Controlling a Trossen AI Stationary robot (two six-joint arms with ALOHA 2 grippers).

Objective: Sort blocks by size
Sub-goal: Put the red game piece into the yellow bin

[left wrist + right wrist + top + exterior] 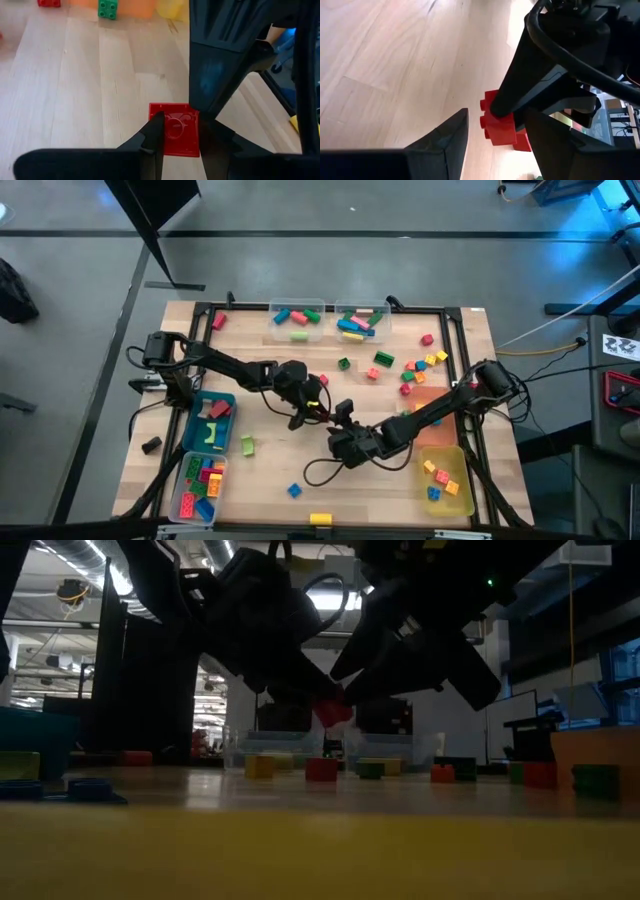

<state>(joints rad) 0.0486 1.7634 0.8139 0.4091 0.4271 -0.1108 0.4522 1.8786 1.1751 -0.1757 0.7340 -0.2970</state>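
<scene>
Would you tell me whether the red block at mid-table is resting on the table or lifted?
Lifted: the low view shows the red block pinched in the left gripper, clear of the table.

A red block showed between dark, near-black fingers. The counter was pale wood with a fine grain. Loose blocks were red, yellow, green, pink and blue. Bins were blue, orange, yellow and clear.

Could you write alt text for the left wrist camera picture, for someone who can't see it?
Two dark gripper fingers clamp a small red plastic toy brick above a pale wooden table. The other arm's dark gripper looms close beside it.
</scene>
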